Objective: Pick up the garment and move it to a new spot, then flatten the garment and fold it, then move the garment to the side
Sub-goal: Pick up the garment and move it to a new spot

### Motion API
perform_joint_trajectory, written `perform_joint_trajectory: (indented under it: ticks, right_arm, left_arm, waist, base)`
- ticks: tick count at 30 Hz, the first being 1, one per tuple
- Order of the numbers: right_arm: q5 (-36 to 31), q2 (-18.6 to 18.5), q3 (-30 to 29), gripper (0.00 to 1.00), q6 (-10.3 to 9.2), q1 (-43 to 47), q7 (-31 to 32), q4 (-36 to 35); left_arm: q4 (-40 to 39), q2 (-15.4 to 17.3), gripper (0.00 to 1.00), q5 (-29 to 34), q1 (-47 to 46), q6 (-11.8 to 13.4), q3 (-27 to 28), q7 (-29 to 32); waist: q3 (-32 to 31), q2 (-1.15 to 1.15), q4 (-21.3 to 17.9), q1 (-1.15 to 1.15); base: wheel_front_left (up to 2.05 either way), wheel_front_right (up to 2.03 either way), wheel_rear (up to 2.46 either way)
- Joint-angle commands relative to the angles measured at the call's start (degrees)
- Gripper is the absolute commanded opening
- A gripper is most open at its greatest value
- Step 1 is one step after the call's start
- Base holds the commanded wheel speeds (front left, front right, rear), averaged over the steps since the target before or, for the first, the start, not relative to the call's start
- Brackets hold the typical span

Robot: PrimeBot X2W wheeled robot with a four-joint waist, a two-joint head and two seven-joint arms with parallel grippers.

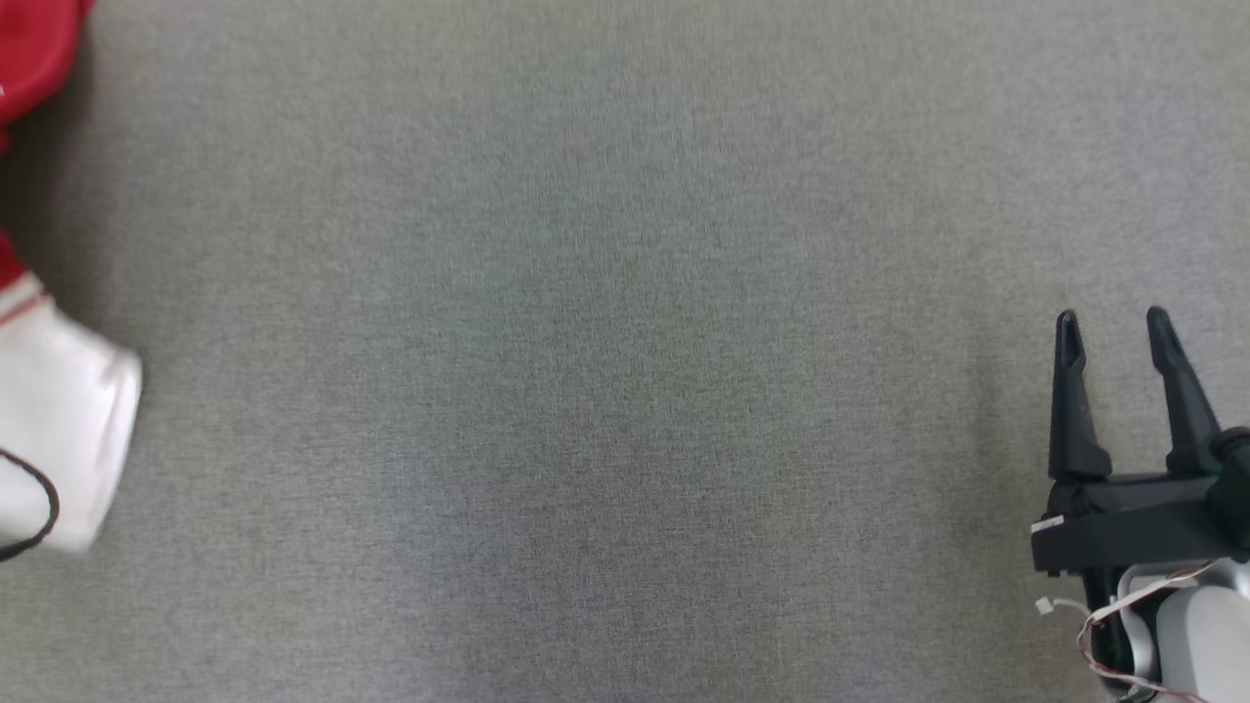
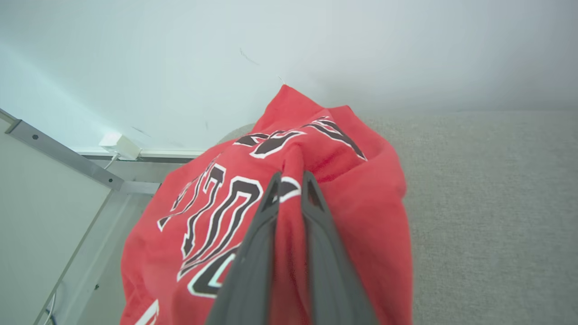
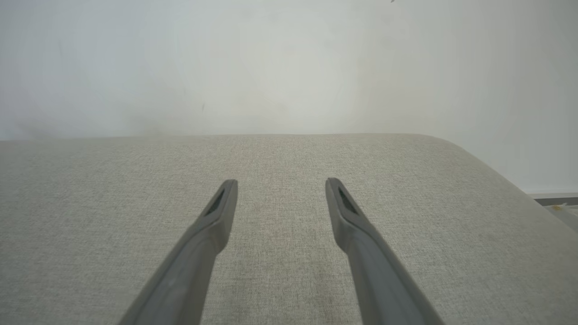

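Here, left end effector (image 2: 291, 178) pinches red garment (image 2: 361, 216).

A bare, lab-like room: a grey cloth-covered counter (image 3: 289, 234) against a plain white wall (image 3: 289, 67), a metal rail (image 2: 63, 155) and white box (image 2: 118, 145) beside the counter.

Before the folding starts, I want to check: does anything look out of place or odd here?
Only the red garment: it is bunched, its lettering creased, near the grey table's edge, with a fold pinched between the left fingers. No damage visible.
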Motion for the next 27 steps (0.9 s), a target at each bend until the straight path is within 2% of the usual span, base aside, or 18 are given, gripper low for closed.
perform_joint_trajectory:
  ticks: [1, 9, 14, 20, 27]
  right_arm:
    - [0.0, 0.5, 0.1, 1.0, -0.12, 1.0, -0.4, 0.5]
    - [0.4, 1.8, 0.7, 1.0, -0.12, 2.3, -2.0, 2.7]
    - [0.7, 2.7, 0.9, 1.0, -0.12, 3.6, -2.8, 4.3]
    - [1.1, 3.8, 1.2, 1.0, -0.12, 4.4, -3.4, 6.2]
    - [1.8, 4.6, 2.7, 1.0, -0.12, 4.2, -3.8, 8.0]
  left_arm:
    - [-1.2, 0.3, 0.0, 0.9, -1.5, -0.3, -0.5, -1.9]
    - [-6.4, -1.1, 0.0, 2.3, -7.8, -1.1, -2.7, -9.9]
    - [-9.7, -3.7, 0.0, 2.6, -12.6, -2.3, -5.4, -10.9]
    - [-13.4, -8.7, 0.0, 1.1, -17.8, -3.9, -9.7, -10.5]
    - [-15.6, -15.5, 0.0, -1.3, -19.9, -4.6, -14.9, -9.4]
  waist:
    - [-2.6, 0.0, 0.4, 0.0]
    - [-8.5, 0.0, 0.0, 0.0]
    - [-11.3, 0.0, -1.7, 0.0]
    - [-13.7, 0.0, -4.6, 0.0]
    - [-14.7, 0.0, -9.3, 0.0]
  base:
    - [0.0, 0.0, 0.0]
    - [0.0, 0.0, 0.0]
    - [0.0, 0.0, 0.0]
    - [0.0, 0.0, 0.0]
    - [0.0, 0.0, 0.0]
